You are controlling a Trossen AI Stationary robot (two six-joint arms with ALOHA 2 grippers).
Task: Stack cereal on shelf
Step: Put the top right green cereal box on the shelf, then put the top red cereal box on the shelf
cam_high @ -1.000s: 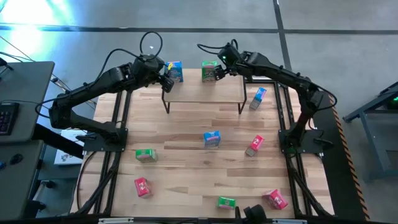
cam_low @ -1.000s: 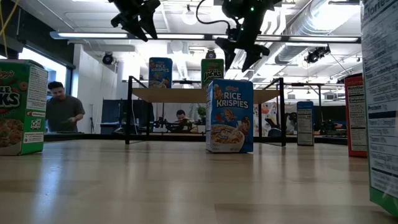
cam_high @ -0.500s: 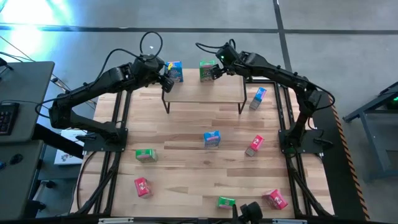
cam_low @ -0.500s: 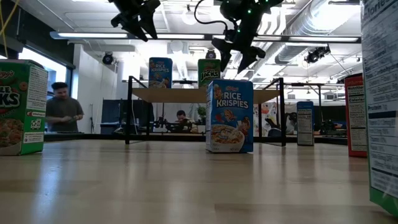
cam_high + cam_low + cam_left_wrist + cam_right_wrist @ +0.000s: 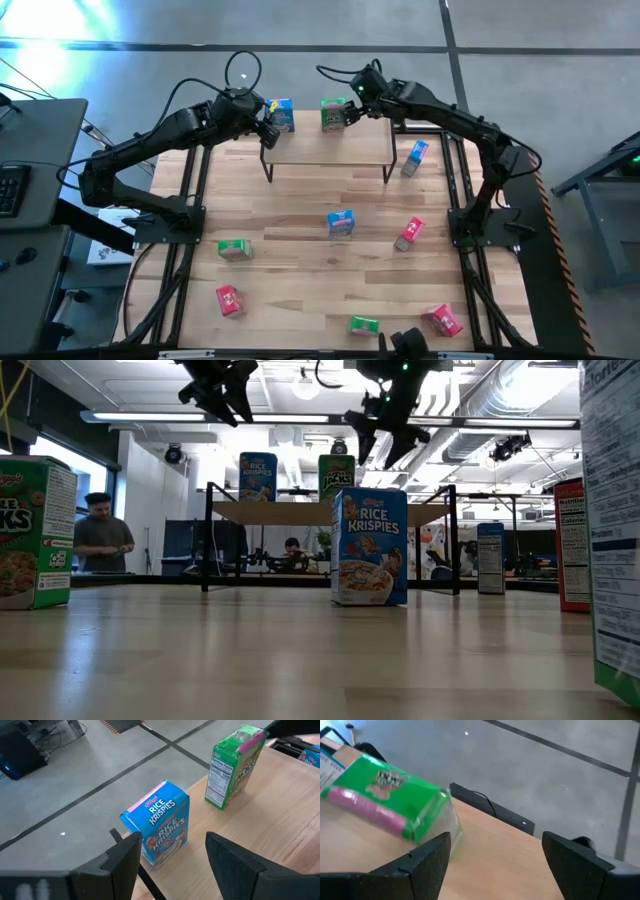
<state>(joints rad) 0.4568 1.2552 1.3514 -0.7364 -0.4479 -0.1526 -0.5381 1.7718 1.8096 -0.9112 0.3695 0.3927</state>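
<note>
The shelf point(image 5: 330, 150) stands at the table's far edge. A blue cereal box point(image 5: 282, 115) and a green one point(image 5: 334, 113) stand upright on its top, also seen in the low view as the blue box point(image 5: 258, 476) and the green box point(image 5: 337, 475). My left gripper point(image 5: 268, 128) hovers open just left of and above the blue box point(image 5: 157, 825). My right gripper point(image 5: 352, 112) is open above the shelf top point(image 5: 495, 835), just right of the green box point(image 5: 385, 802), with nothing between its fingers.
Several more boxes are on the tabletop: a blue one point(image 5: 341, 223) at the middle, red ones point(image 5: 410, 233) point(image 5: 229, 300) point(image 5: 442, 320), green ones point(image 5: 234, 249) point(image 5: 364, 325). Another blue box point(image 5: 414, 157) stands by the shelf's right legs. People show beyond the table in the low view.
The green box has slid a little along the shelf top toward the blue box while my right gripper moved left beside it. The right gripper has then drawn back to the right and risen slightly. The left arm kept still.
</note>
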